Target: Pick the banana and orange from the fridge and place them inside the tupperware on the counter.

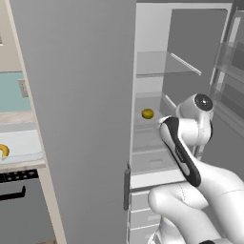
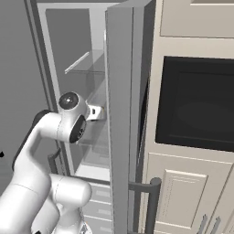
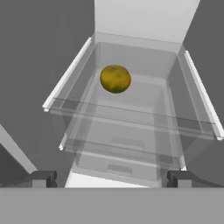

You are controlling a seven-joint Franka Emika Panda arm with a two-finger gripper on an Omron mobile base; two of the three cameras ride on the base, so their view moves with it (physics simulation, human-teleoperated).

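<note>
Left base view: fridge (image 1: pixel 71 95) door swung wide, orange (image 1: pixel 147 114) on a clear mid shelf, nearer the front. Banana (image 1: pixel 3 150) already in the tupperware (image 1: pixel 24 145) on the counter (image 1: pixel 21 164) at far left. Arm reaching into the opening.

Right base view: door edge-on, wrist between door and shelves; tight fit, elbow could clip the door.

Hand view: gripper (image 3: pixel 112 178) spread wide, empty, aimed at the orange ahead. Smooth round fruit on slick glassy shelf; likely to roll away if nudged off-centre. Shelf lip may catch a low finger.
</note>
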